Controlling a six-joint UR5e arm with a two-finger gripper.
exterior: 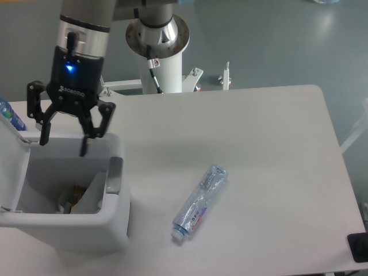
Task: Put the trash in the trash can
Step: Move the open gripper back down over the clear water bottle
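Note:
My gripper [63, 145] hangs open just above the back of the trash can [69, 233], a pale grey-white bin at the table's front left with a grey tab [115, 175] on its right rim. Nothing is between the fingers. Inside the bin a pale folded shape [87, 194] lies against the right wall; it looks like the white pouch, next to some colourful scraps [71, 196]. The crushed clear plastic bottle [200, 202] with a bluish label lies on the table to the right of the bin, well away from the gripper.
An opaque blue bottle [10, 115] stands at the far left edge behind the bin's raised lid [12, 138]. The arm's white base column [158, 52] rises behind the table. A black object [357, 247] sits at the front right corner.

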